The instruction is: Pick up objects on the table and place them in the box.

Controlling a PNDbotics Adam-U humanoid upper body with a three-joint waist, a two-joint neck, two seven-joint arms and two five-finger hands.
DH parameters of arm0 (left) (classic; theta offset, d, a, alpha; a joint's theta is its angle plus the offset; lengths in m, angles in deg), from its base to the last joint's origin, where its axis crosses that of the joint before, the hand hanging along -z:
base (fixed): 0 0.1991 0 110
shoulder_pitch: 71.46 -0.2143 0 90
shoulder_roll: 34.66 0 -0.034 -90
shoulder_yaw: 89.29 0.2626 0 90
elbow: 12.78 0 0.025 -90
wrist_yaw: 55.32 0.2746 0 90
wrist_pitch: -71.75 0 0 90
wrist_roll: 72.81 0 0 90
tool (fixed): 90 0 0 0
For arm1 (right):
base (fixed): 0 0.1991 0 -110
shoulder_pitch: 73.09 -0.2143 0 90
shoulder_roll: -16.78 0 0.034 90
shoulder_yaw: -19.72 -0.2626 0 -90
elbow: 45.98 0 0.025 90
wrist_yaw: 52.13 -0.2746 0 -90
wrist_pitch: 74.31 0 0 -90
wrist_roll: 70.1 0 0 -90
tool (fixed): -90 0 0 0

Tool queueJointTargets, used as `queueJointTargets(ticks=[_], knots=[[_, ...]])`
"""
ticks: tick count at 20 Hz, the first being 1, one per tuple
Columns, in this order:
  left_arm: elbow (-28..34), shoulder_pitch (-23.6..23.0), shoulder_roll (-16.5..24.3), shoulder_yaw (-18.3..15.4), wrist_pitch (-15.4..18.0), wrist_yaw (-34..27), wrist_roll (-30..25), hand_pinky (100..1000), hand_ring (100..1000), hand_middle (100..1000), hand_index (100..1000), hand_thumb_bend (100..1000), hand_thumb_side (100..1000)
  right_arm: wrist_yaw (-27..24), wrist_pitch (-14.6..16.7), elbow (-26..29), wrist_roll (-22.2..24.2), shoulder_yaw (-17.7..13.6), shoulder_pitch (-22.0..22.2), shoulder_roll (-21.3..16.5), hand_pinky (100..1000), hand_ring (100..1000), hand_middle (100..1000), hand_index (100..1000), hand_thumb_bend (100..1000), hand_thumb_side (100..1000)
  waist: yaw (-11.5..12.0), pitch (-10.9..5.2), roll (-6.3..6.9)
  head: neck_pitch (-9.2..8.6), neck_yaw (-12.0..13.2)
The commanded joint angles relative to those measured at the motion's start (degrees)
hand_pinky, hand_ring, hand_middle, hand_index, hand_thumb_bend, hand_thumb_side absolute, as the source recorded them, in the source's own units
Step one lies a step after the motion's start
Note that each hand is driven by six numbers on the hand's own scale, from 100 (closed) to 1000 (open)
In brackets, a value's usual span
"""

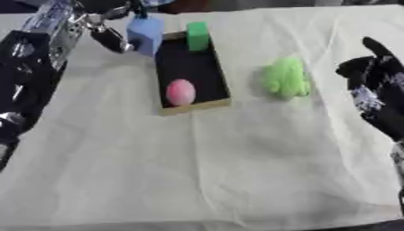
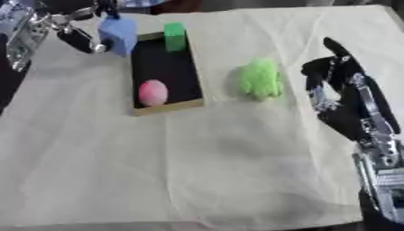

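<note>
The left hand [image 1: 110,34] pinches a blue block [image 1: 145,34] at the box's [image 1: 222,76] far-left rim, likely about to release it inside, while the right hand [image 2: 339,97] hangs spread beside the green toy [image 2: 260,79].

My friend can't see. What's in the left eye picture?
The left hand holds a blue block at the box's far left edge. Inside are a pink ball and green block; a green toy lies right.

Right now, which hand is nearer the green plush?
Right. The right hand hovers open just beside the green plush; the left hand holds the blue block at the box's far-left edge.
</note>
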Motion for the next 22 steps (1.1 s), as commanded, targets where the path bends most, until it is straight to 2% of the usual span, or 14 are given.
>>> queueJointTargets(ticks=[1, 5, 10, 12, 14, 15, 18, 22], knots=[[0.4, 1.2, -0.8, 0.5, -0.3, 0.7, 1.6, 737, 649, 666, 780, 260, 240, 0.1, 0.1, 1.1, 0.2, -0.3, -0.6, -0.5, 803, 733, 668, 996, 100, 478, -0.1, -1.91, 0.26, -0.13, -0.2], [-1.1, 0.9, -2.0, 1.0, -0.5, 2.4, 3.3, 741, 670, 690, 824, 280, 243, 0.1, 0.1, 1.0, 0.3, -0.3, -0.6, -0.5, 803, 734, 668, 996, 100, 477, -0.2, -1.84, 0.22, -0.13, -0.3], [-2.0, 0.3, -2.2, 1.1, -1.3, 4.8, 5.0, 754, 695, 735, 920, 368, 253, 0.1, 0.1, 1.0, 0.3, -0.3, -0.6, -0.5, 803, 733, 668, 996, 100, 477, -0.2, -1.80, 0.22, -0.13, -0.3], [-1.6, 0.1, -1.9, 1.0, -1.4, 5.3, 5.2, 758, 701, 742, 946, 387, 289, 0.1, 0.1, 1.0, 0.3, -0.3, -0.6, -0.4, 803, 733, 668, 996, 100, 477, -0.1, -1.78, 0.24, -0.13, -0.3], [-1.1, -0.3, -1.4, 0.7, -1.6, 5.4, 5.3, 760, 703, 746, 958, 369, 398, 0.1, 0.1, 1.0, 0.3, -0.3, -0.7, -0.4, 803, 733, 668, 996, 100, 476, -0.1, -1.79, 0.25, -0.13, -0.4], [-0.9, -0.5, -1.1, 0.5, -1.7, 5.1, 5.5, 761, 704, 747, 957, 359, 409, 0.1, 0.1, 1.0, 0.3, -0.3, -0.7, -0.5, 803, 733, 669, 996, 100, 476, 0.0, -1.80, 0.25, -0.13, -0.4], [0.7, -1.4, 0.0, -0.1, -1.8, 3.2, 6.4, 765, 705, 748, 939, 298, 379, 0.2, 0.1, 0.9, 0.3, -0.4, -0.9, -0.6, 803, 733, 669, 996, 100, 471, 0.1, -1.80, 0.19, -0.13, -0.6], [5.8, -3.6, 2.0, -1.3, -1.8, -0.5, 8.5, 765, 679, 721, 913, 141, 324, 1.3, 0.0, -0.6, 0.7, 0.0, -3.5, -2.2, 803, 734, 672, 994, 100, 470, 0.5, -1.92, -0.12, -0.13, -0.8]])
